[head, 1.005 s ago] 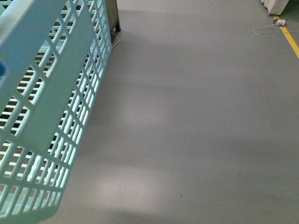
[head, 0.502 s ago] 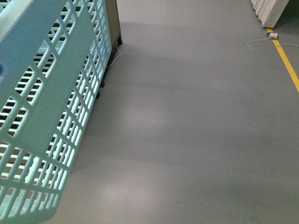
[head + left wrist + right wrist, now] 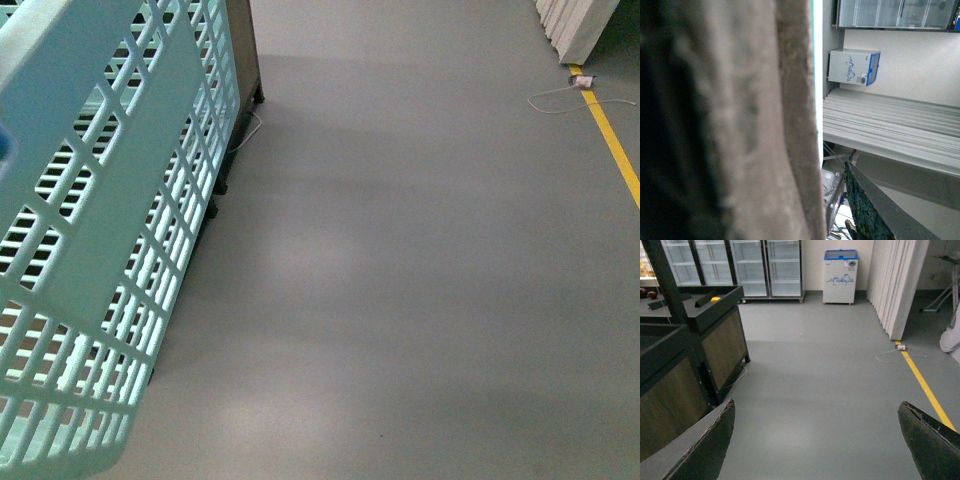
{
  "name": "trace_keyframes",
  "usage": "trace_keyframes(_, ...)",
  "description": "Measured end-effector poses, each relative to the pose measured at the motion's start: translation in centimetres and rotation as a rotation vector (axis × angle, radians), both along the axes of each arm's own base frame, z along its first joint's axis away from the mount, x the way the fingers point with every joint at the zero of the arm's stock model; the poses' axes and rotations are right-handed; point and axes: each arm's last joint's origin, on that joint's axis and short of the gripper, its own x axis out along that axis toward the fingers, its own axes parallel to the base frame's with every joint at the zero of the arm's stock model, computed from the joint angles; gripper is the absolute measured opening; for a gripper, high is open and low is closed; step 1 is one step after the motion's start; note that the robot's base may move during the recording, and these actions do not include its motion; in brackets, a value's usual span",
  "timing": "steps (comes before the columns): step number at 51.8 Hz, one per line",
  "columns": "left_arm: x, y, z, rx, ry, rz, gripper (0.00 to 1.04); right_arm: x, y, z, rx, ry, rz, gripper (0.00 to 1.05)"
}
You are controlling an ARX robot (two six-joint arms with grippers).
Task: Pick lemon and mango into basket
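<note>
- While the front view looks out over bare grey floor (image 3: 420, 280), the basket (image 3: 100, 200) crowds the left side, right up against the lens.
- Its teal lattice wall leans at a slant, with light glowing through the slots. What it rests on I cannot tell.
- Just past the basket there's a dark stand (image 3: 243, 50), its feet on the floor.
- Far right, a yellow line (image 3: 615, 140) runs along the floor. A white cable (image 3: 550, 98) is looped near its far end.
- Over to the right gripper (image 3: 816, 407): fingers spread wide, nothing between them, only floor below.
- Its camera shows glass-door fridges (image 3: 760, 265) along the back wall and a white freezer (image 3: 840, 275) with a blue lid beside them.
- A small yellow thing (image 3: 715, 299) sits on the stand's top ledge, too small to name.
- Now the left gripper (image 3: 860, 200): only one dark finger shows, so apart or together, I cannot tell.
- A blurred brown-grey mass (image 3: 740, 120) fills half that view, too close to identify.
</note>
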Motion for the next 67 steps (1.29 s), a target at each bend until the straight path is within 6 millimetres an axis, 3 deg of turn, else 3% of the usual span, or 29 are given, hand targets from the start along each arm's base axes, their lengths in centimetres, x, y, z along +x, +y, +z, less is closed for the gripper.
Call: trace_keyframes(67, -0.04, -0.02, 0.08, -0.003, -0.003, -0.001, 0.28, 0.01, 0.0, -0.01, 0.0, 0.001, 0.0, 0.96)
